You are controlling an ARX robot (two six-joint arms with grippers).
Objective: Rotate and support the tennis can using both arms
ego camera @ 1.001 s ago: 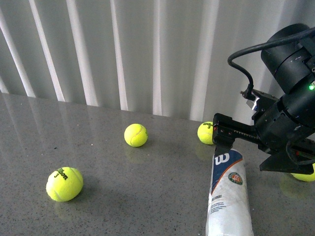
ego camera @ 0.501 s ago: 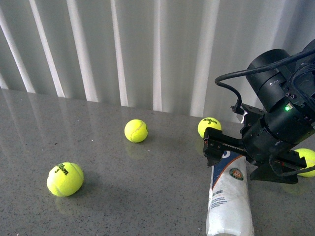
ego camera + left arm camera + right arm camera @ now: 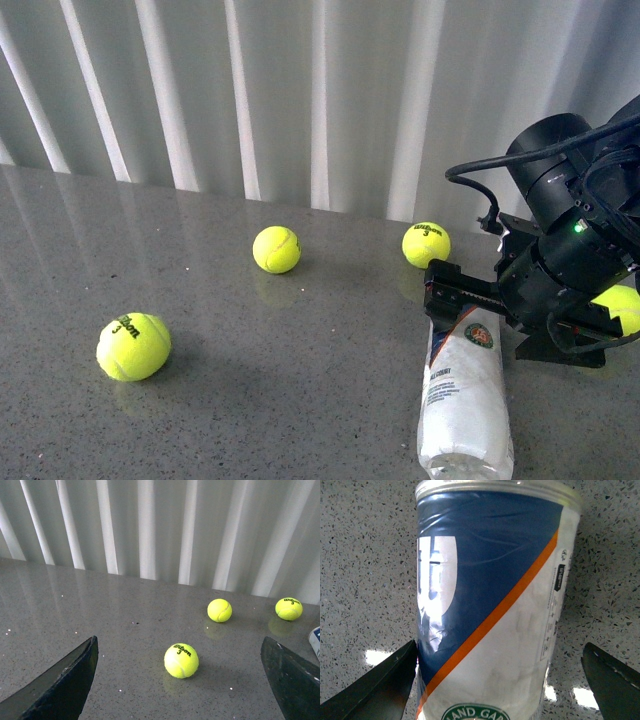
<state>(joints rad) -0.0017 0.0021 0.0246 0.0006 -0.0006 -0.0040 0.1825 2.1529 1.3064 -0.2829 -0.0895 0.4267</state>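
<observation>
— What has changed, going from our left?

— On the left, little; the nearest ball [image 3: 133,346], the middle ball [image 3: 276,249] and the far ball [image 3: 426,244] lie much where they did on the table [image 3: 250,420]; the move is all at our right; a second ago the right gripper [image 3: 468,312] hung above the far end of the tennis can [image 3: 465,400]; now it has come down over that end and covers the W logo [image 3: 436,580] from the front.

— And for the task?

— We judge the right arm [image 3: 570,230] is placed to take the can but has not closed; the can lies flat on the table, pointing away from us, not yet rotated.

— What do the wrist views add?

— The left wrist view gives us the left gripper [image 3: 177,690], absent from the front view; its jaws stand wide apart with nothing between them, well away from the can; the right wrist view shows what the front hides; jaws spread either side of the can, one finger [image 3: 380,690] just beside the label, the other well clear; only the front view shows a fourth ball [image 3: 622,305] behind the right arm.
</observation>
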